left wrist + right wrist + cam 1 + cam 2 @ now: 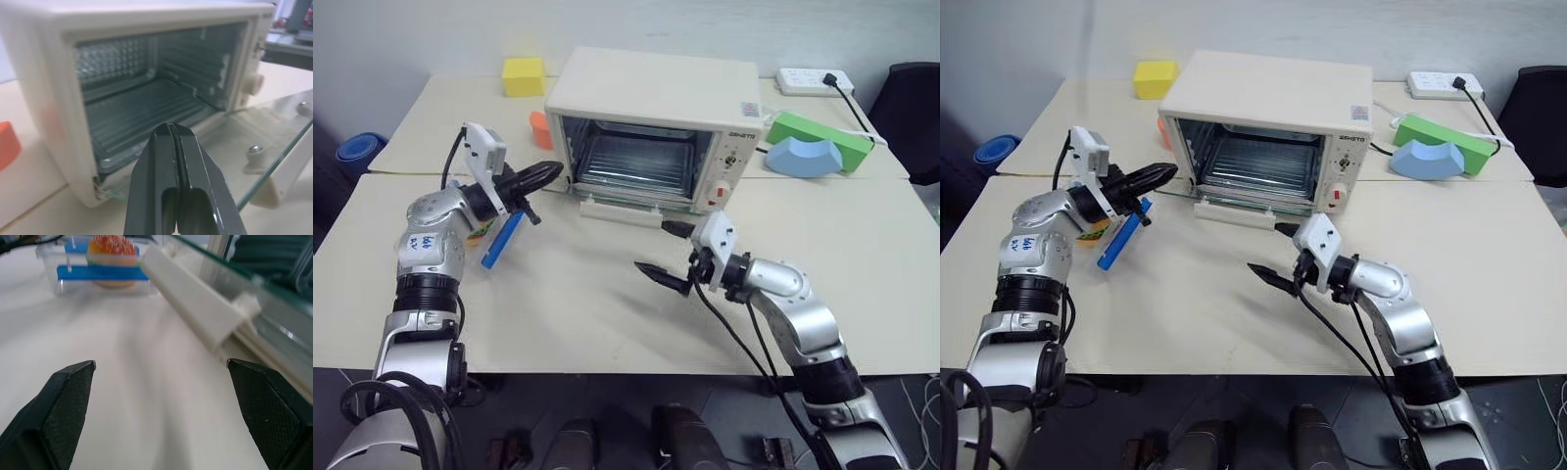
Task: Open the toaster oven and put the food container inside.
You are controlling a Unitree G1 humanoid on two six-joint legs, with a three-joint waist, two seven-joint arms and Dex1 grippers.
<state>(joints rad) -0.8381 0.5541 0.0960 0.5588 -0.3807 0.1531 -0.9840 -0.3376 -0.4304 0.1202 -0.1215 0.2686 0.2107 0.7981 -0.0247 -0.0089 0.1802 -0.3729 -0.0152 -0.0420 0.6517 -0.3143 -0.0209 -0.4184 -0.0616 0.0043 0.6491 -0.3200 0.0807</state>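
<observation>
Cream oven: head views show the toaster oven (651,122) on the table (607,323) with its glass door (626,201) only partly lowered, so opening isn't done yet.
Food container: the food container (501,238) lies on the table just beside the left arm, outside the oven; loading it is left.
Left gripper: the left gripper (548,172) hangs near the oven's left front corner, fingers pressed together, holding nothing.
Right gripper: the right gripper (663,251) hovers before the door, fingers spread wide, empty.
Around: yellow cube (523,75), power strip (814,80), green block (822,137) and blue arch (804,157) sit on the table.
Left wrist view: empty cavity and rack straight ahead.
Right wrist view: the container's burger (111,257) lies beyond the door handle (195,298).
Obstacle: the tilted door juts out toward the robot.
</observation>
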